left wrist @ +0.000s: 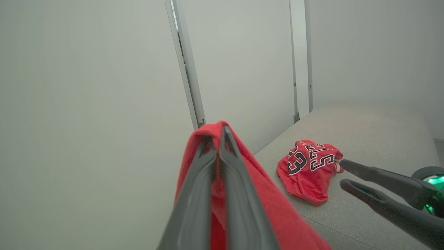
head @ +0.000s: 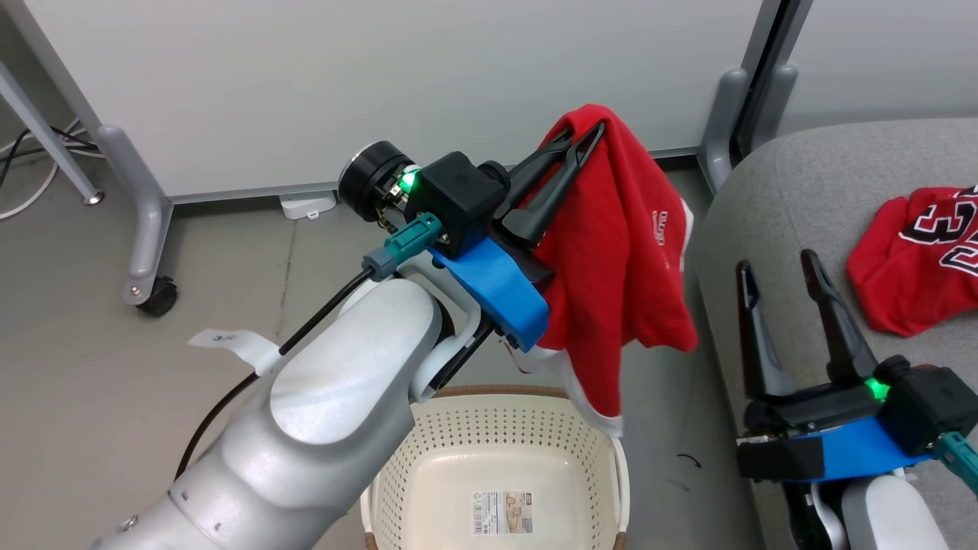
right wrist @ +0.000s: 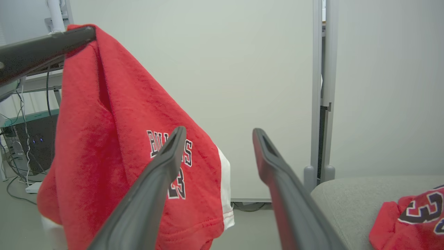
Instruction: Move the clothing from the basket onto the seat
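Hanging limp in the air from a pinched fold at its top, white trim along the lower hem, black-and-white lettering and a number on the front: soft red sports jersey [head: 619, 252]. Held up beyond the far rim of the cream-white perforated plastic laundry basket [head: 458, 451], just beside the grey fabric-upholstered sofa seat [head: 810, 176] and clear of the cushion. Clamped between the two long dark fingers of the left gripper [head: 584, 134], pressed tight together on the cloth, fabric draped down either side.

Lying crumpled on the seat cushion, well apart from the hanging one: second red jersey [head: 913, 260], black-and-white numerals facing up.

Sitting on the grey floor [head: 92, 397] near the seat's front edge: the basket, brown woven-look rim on top, paper label [head: 501, 512] flat on its bottom.

Hovering low over the seat's near edge, fingers spread wide and gripping nothing: right gripper [head: 775, 263], near the second jersey but not touching it.

Standing behind everything: pale wall panels [head: 382, 84] on grey legs, one ending in a black caster [head: 158, 296].
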